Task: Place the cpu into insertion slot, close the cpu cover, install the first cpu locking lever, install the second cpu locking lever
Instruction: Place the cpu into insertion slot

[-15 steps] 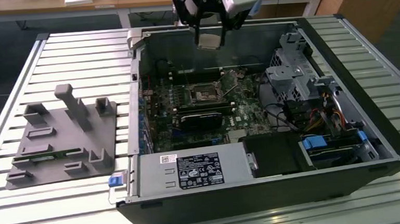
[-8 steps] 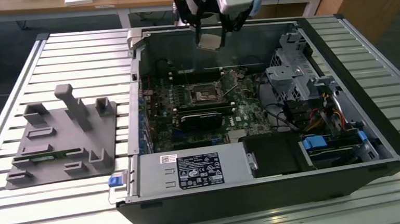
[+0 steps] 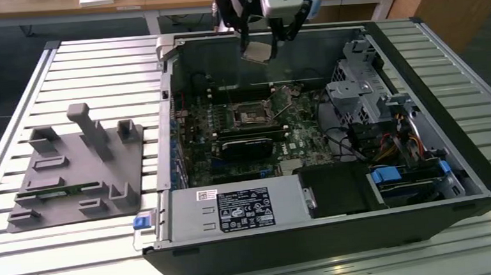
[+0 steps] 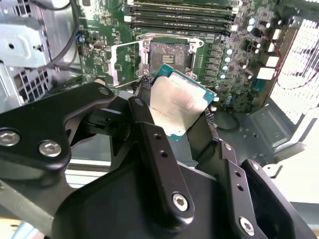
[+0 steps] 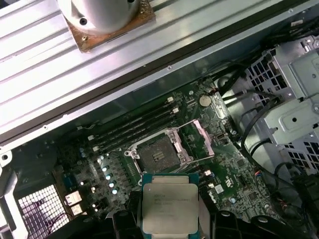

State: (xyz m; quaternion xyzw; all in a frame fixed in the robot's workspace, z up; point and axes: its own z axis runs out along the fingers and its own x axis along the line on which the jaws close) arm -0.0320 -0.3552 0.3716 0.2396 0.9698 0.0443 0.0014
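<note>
Exterior view: the gripper (image 3: 262, 46) hangs over the far side of the open computer case (image 3: 321, 248). Its jaws are closed on the cpu (image 3: 257, 52), which is held tilted, well above the insertion slot (image 3: 251, 115).

For this placing step, judging by the tilt, level the chip and square it to the socket frame before contact. Apply no force.

The second wrist view shows the fingertips (image 4: 145, 83) pinching opposite chip edges and the cpu cover (image 4: 125, 62) standing open beside the slot. The first wrist view shows the chip's face, apart from the socket.
</note>
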